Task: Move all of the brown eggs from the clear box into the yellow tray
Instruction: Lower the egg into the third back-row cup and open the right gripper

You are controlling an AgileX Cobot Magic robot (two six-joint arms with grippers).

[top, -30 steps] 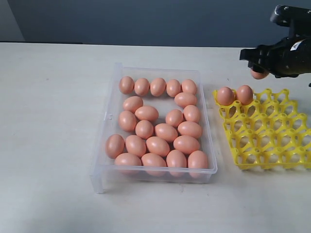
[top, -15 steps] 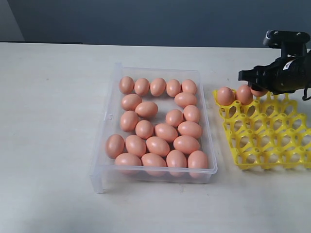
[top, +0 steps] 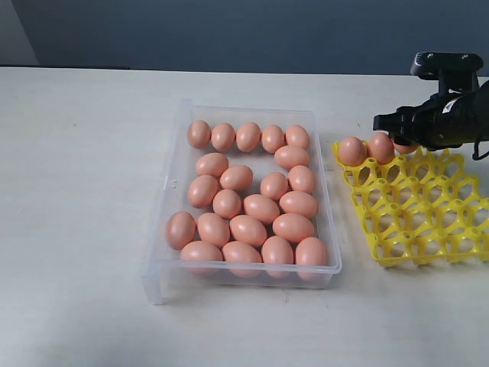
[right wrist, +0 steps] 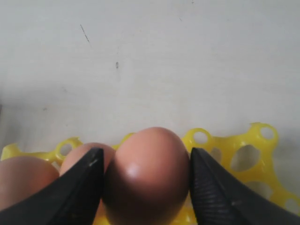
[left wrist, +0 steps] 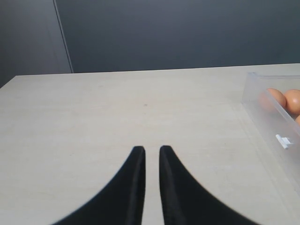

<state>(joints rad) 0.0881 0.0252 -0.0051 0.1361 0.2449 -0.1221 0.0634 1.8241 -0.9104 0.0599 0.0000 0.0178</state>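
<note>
Pale counter [top: 76, 229] carries the clear box [top: 174, 191], full of brown eggs [top: 248, 229], with the yellow tray [top: 428, 222] at its 3 o'clock. Right tool [right wrist: 145, 154] is clamped on one egg [right wrist: 140, 187] at the tray's 12 o'clock edge, beside two seated eggs [top: 351, 151]; left tool [left wrist: 152, 150] has its fingers [left wrist: 136, 178] nearly together, empty.

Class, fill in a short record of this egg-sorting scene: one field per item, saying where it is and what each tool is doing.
clear rectangular plastic box: on the pale table; holds most of the smooth brown eggs, loosely packed
bright yellow plastic egg tray: beside the box; two eggs seated in its far corner cups
right tool: shut on a third brown egg, at the tray's far row next to those two
left tool: fingers nearly together, holding nothing, over bare table
</note>
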